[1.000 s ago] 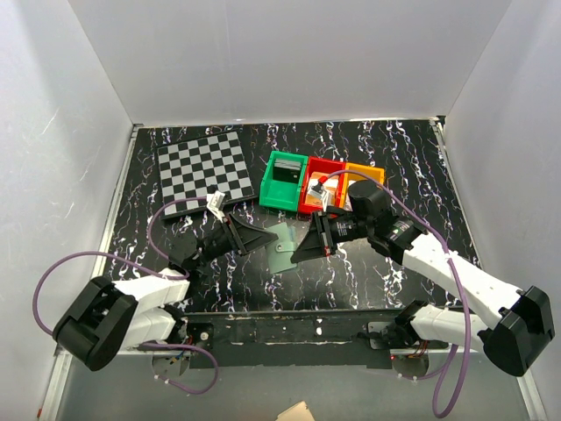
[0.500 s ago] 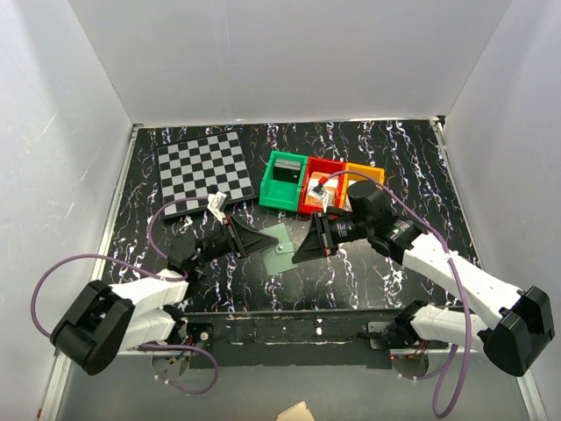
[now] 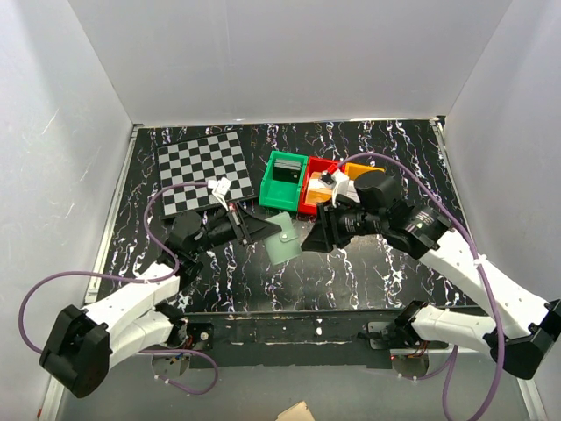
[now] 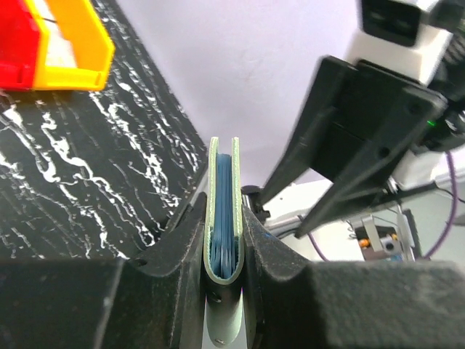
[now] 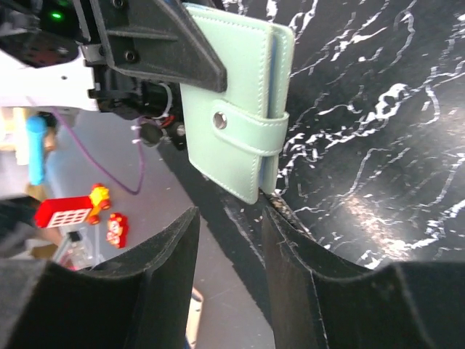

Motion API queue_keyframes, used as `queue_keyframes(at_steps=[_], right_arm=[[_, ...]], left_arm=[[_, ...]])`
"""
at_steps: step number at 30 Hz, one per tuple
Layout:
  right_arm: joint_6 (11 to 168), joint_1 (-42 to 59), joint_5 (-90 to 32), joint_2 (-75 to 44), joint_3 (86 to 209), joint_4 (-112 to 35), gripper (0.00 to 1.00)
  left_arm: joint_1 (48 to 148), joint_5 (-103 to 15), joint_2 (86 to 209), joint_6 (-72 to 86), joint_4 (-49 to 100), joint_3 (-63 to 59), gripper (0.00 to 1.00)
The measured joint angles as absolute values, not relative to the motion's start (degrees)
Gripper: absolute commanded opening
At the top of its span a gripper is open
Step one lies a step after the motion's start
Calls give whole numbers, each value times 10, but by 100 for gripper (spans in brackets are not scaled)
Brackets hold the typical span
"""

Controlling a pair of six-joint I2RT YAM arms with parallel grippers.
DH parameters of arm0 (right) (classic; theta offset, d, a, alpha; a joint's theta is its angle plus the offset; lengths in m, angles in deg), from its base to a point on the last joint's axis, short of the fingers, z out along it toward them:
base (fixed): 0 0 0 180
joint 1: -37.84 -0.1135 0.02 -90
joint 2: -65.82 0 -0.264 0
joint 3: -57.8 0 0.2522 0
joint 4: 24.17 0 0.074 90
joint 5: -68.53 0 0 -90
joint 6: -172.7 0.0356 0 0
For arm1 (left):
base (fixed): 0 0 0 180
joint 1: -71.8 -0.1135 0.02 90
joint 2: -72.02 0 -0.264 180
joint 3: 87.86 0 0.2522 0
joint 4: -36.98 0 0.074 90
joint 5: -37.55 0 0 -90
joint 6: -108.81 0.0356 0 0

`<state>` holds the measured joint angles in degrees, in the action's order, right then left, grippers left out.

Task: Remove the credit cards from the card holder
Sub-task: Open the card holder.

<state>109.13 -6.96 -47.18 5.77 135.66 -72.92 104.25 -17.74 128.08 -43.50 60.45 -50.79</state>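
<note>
Currently the left gripper point(image 4: 223, 243) clamps the card holder point(image 5: 232, 109) mid-frame, snapped shut; the right gripper point(image 5: 231, 243), parted, should pinch the tab point(image 5: 256, 134) squarely.

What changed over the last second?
The left gripper closed on the card holder. The right arm raised its wrist, and the right gripper opened beside the holder. Unchanged: the holder is still snapped shut; the chessboard and bins didn't move.
</note>
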Motion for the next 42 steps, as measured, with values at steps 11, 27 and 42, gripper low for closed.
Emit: queue_keyframes(at_steps=[11, 27, 42], right_arm=[[1052, -214, -112, 3, 1446, -819, 49], [1030, -279, 12, -77, 1496, -822, 64], [1037, -293, 26, -100, 1496, -812, 56]], left_arm=[[1087, -309, 1305, -373, 259, -360, 0], [1170, -498, 1353, -405, 4, -202, 0], [1188, -541, 1368, -444, -50, -177, 0]])
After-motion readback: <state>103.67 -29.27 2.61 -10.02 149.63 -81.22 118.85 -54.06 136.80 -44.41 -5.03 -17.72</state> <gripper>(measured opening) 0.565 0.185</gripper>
